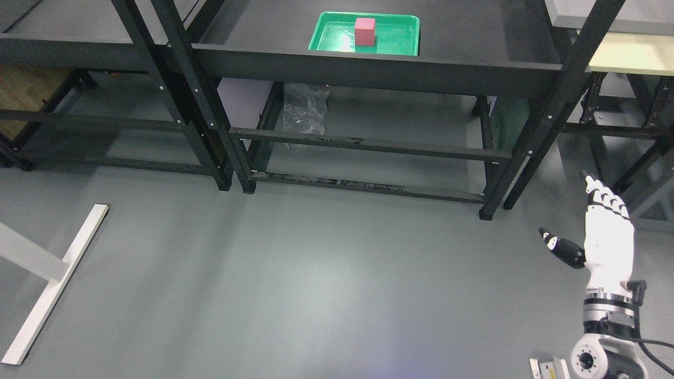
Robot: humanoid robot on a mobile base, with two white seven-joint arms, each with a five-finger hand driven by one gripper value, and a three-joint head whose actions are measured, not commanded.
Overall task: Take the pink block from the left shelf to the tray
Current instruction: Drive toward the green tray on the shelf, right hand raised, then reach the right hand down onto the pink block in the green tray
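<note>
A dark shelf board (474, 31) on a black metal frame runs across the top of the view, and a green tray (400, 39) lies directly on it near the front edge. Inside the tray a pink block (365, 30) stands upright at about its middle. Below, the grey floor (316, 273) carries the frame's legs, a crumpled clear plastic bag (303, 113) under the shelf, and a white table foot (58, 279) at the left.

dim, even overhead light, glare on the green tray (337, 37), shadows perhaps hiding detail under the shelves (368, 73).
</note>
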